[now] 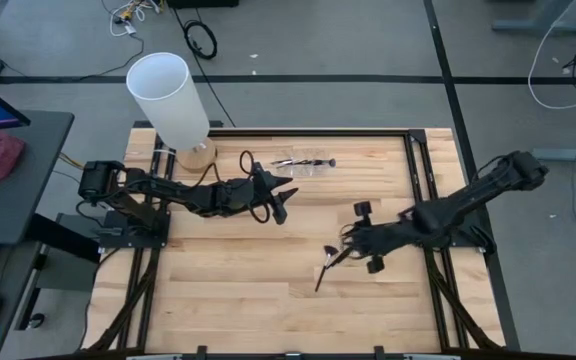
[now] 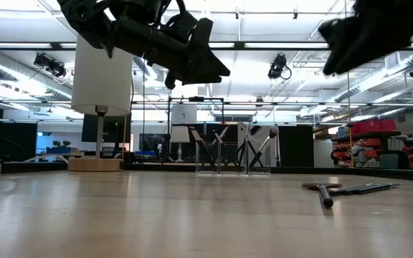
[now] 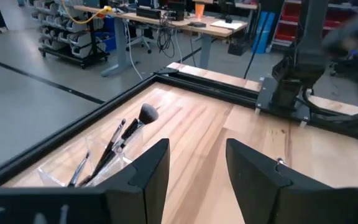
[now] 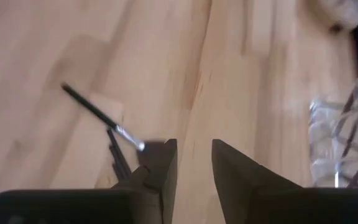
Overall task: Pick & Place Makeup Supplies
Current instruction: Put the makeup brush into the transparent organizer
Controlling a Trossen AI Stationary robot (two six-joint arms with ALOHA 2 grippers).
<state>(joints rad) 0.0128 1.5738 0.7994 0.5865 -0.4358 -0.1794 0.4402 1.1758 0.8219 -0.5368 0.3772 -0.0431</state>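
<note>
About four loose makeup brushes [image 1: 325, 266] lie flat on the wooden table just left of my right gripper [image 1: 348, 247]. In the low view the brushes [image 2: 343, 190] rest on the surface while that gripper [image 2: 339, 32] hangs open well above them. Its wrist view shows them [image 4: 101, 118] past its open fingers [image 4: 194, 155]. A clear holder [image 1: 303, 162] near the far edge contains several more brushes [image 3: 114, 149]. My left gripper [image 1: 281, 205] hovers open, raised, near that holder [image 3: 73, 171].
A tall white cylinder on a wooden base [image 1: 171, 97] stands at the table's far left corner [image 2: 102, 79]. A black frame rail [image 1: 308, 131] runs along the table's edges. Bare wood spreads over the near half of the table [image 1: 238, 300].
</note>
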